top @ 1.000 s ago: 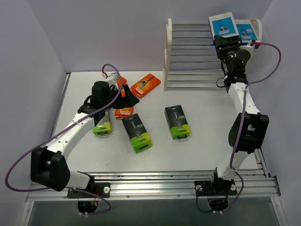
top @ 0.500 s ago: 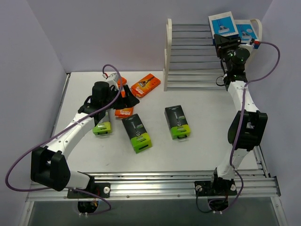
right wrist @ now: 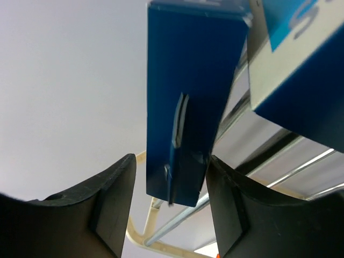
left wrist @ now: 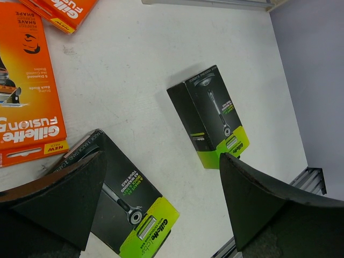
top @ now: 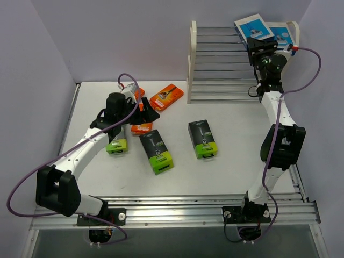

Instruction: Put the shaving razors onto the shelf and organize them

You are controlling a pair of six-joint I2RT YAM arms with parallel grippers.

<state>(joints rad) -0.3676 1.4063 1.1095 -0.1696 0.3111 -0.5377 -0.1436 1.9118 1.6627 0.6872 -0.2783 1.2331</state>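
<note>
Sitting inside right hand point(right wrist: 171, 166): blue pack point(right wrist: 188, 80)

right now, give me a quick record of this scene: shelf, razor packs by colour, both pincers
shelf: cream rack at the far right of the table
blue packs: two on the shelf's top tier
black packs: three flat on the table
orange packs: two flat on the table, more orange partly hidden by the left arm
left pincer: open wide, empty, above the black packs
right pincer: open, fingers either side of one blue pack, gap on one side
</note>
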